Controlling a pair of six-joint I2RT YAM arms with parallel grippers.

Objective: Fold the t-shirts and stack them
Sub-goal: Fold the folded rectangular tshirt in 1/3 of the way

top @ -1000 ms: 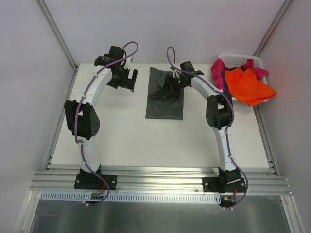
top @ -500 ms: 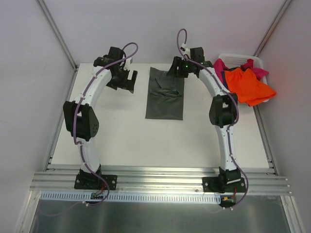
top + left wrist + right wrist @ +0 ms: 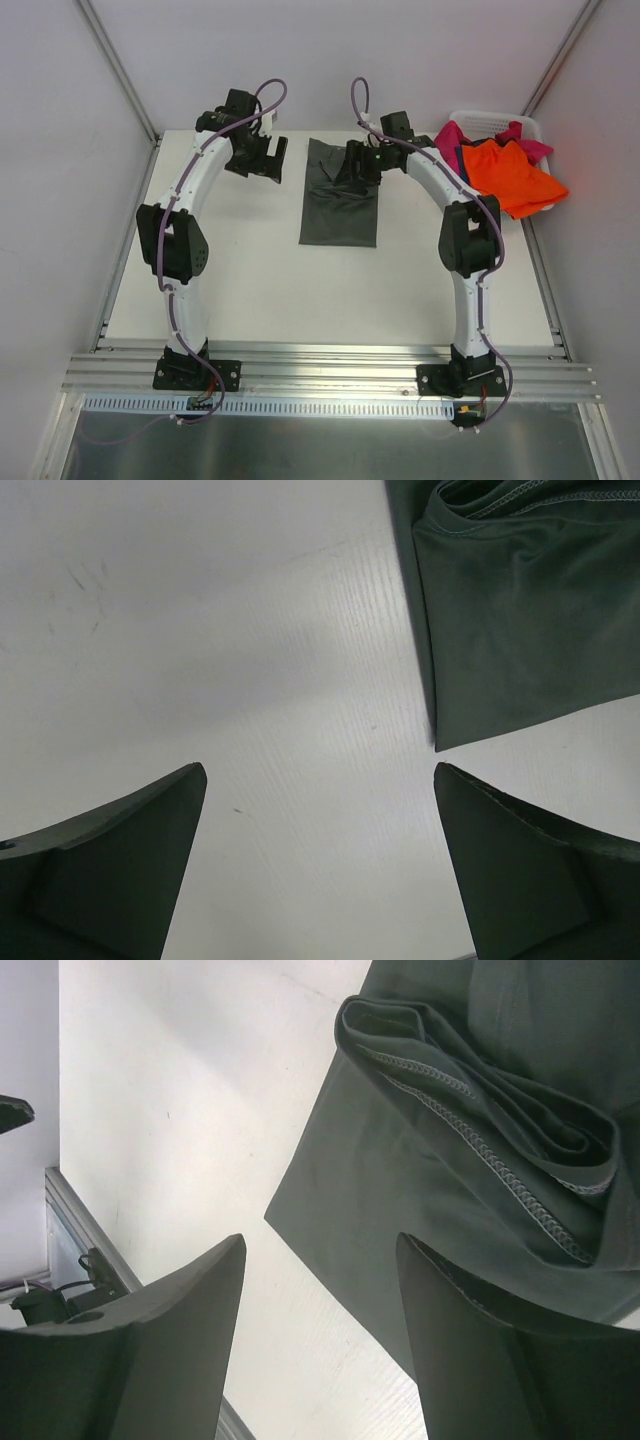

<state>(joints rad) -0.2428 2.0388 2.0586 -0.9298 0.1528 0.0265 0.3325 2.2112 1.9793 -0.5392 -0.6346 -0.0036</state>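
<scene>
The dark grey-olive t-shirt [image 3: 340, 205] lies folded into a long narrow rectangle on the white counter [image 3: 280, 290], toward the far middle. Its far end is rumpled, with a stitched hem rolled over. The right claw [image 3: 358, 165] hovers over that far end, fingers spread with nothing gripped between them — only cloth and bare counter show below the gap. The left claw [image 3: 262, 160] hangs left of the shirt over bare counter, also wide open and empty, one shirt corner just beside it. At the far right a white basket [image 3: 495, 117] holds the orange t-shirt [image 3: 515, 175] — draped over its near rim — with the magenta-pink t-shirt [image 3: 450, 140] and a strip of dark blue cloth [image 3: 462, 165].
</scene>
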